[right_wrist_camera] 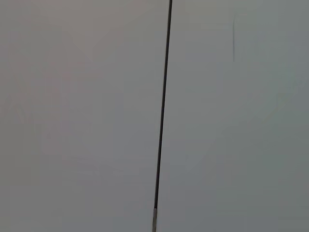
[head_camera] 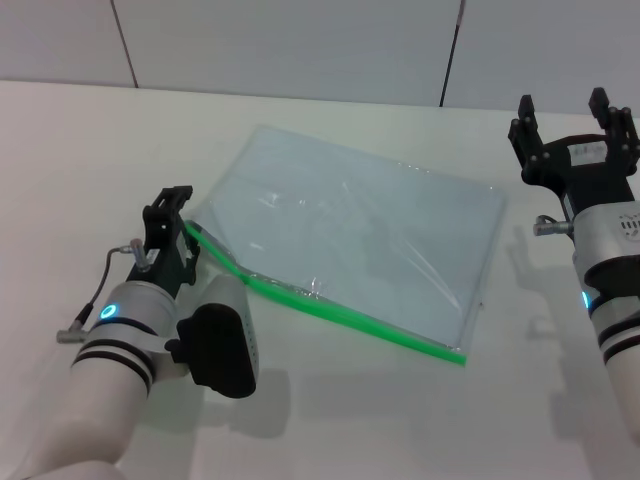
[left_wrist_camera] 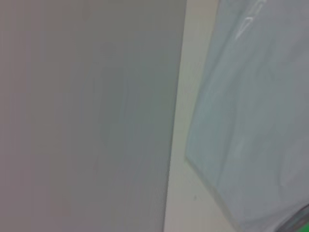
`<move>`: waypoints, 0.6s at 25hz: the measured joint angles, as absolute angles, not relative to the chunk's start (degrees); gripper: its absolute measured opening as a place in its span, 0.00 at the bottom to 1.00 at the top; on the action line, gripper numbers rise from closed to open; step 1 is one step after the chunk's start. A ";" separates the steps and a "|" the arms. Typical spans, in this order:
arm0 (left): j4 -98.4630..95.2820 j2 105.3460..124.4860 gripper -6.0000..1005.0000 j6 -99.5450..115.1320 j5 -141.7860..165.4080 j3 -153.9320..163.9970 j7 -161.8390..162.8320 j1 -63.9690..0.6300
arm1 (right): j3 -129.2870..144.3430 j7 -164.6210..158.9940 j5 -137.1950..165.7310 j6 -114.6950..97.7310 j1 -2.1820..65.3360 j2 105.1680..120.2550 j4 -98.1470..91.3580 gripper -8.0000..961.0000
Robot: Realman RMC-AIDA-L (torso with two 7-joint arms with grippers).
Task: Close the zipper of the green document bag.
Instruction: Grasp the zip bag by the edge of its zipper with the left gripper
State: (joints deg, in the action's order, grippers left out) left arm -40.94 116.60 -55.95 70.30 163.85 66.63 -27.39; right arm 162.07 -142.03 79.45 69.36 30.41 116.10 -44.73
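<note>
Zipper [head_camera: 330,308] gapes near left gripper [head_camera: 178,232], grip state unclear; closing not done; right gripper [head_camera: 562,108] idle, spread wide.

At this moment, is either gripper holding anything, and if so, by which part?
The left gripper sits at the left end of the zipper on the green document bag; a grip cannot be confirmed. The right gripper is open, holding nothing.

Pale blue-grey bag [head_camera: 370,230], bright green zipper [head_camera: 350,315], seemingly white table [head_camera: 400,420].

White arms with black bands, blue ring lights, grey cables, black tools [head_camera: 168,215].
</note>
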 joint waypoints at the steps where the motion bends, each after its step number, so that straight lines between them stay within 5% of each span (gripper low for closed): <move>1: -40.94 116.60 0.52 -55.95 70.30 163.85 66.63 -27.39 | 162.07 -142.03 79.45 69.37 30.40 116.10 -44.74 0.79; 15: -40.89 116.71 0.50 -54.14 70.11 163.83 64.53 -27.42 | 162.07 -141.96 79.78 69.51 30.41 116.10 -44.92 0.79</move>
